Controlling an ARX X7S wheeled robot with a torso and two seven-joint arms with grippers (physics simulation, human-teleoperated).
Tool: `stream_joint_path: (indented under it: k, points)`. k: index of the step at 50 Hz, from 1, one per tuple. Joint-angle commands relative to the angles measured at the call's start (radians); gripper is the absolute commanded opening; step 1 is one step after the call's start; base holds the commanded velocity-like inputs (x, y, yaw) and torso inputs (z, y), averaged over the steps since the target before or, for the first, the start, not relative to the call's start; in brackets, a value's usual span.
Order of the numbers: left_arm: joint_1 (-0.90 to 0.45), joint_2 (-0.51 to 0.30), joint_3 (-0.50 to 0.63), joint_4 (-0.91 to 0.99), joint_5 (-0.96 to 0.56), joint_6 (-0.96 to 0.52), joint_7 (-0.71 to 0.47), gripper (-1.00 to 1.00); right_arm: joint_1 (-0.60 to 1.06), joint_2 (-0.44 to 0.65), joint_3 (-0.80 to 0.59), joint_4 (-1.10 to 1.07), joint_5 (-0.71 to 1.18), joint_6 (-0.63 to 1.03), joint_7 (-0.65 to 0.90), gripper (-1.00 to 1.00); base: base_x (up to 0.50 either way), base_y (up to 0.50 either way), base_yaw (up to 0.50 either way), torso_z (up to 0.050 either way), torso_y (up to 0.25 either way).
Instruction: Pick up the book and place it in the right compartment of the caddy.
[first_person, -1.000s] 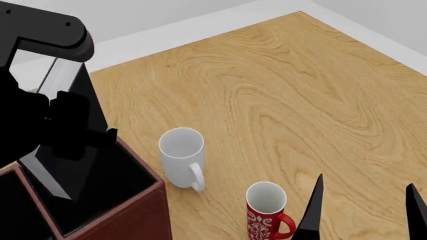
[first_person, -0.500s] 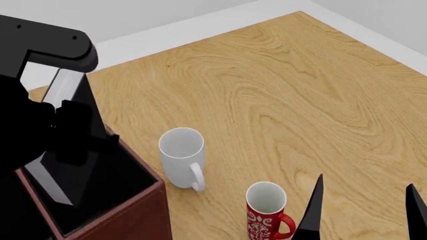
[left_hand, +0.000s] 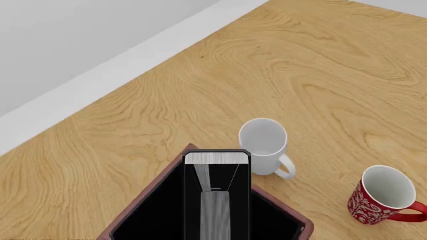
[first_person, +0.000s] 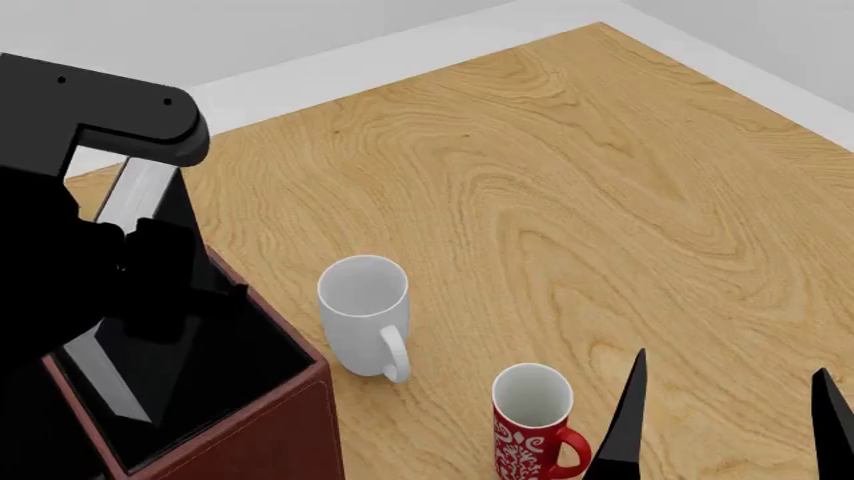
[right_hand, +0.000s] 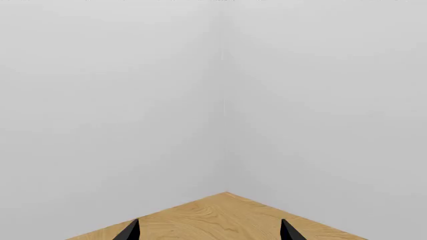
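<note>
Left gripper (first_person: 140, 275): black, carried on a bulky black arm; closed on the book (first_person: 134, 300), which hangs between its jaws. The fingertips themselves are hard to separate from the black covers in the head view.

Book: black covers, pale grey-white page edges. Held tilted, its lower corner down inside the right compartment (first_person: 227, 370), directly beneath the gripper. In the left wrist view the page edge (left_hand: 215, 200) runs straight ahead of the gripper into the black-lined pocket.

Caddy (first_person: 267, 440): reddish-brown walls, black lining. The open pocket lies under the left gripper; one corner of the wall (left_hand: 191, 148) shows just past the book's far end.

White mug (first_person: 363, 322): upright, standing on the wooden tabletop (first_person: 561, 180) just beside the caddy, on the side towards the right gripper.

Red patterned mug (first_person: 537, 420): upright, between the white mug and the right gripper, apart from both.

Right gripper (first_person: 727, 420): two black pointed fingers spread wide apart, nothing between them, well away from the caddy. Its own camera shows only the fingertips (right_hand: 130, 231), the table's far corner and grey walls.
</note>
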Motion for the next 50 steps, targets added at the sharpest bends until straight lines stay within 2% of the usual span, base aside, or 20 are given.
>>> stream_joint_path:
  k: [1,50]
  points:
    - [0.004,-0.001,0.000,-0.013,0.030,0.027,-0.002,-1.00,0.002,0.004,-0.002,0.000,0.002,0.001,0.003,1.00,0.00,0.00,0.00,0.000,0.000]
    - [0.089,0.021,0.044,-0.079,0.172,0.065,0.071,-1.00,0.001,0.015,-0.008,0.004,0.008,-0.011,0.015,1.00,0.00,0.00,0.00,0.000,0.001]
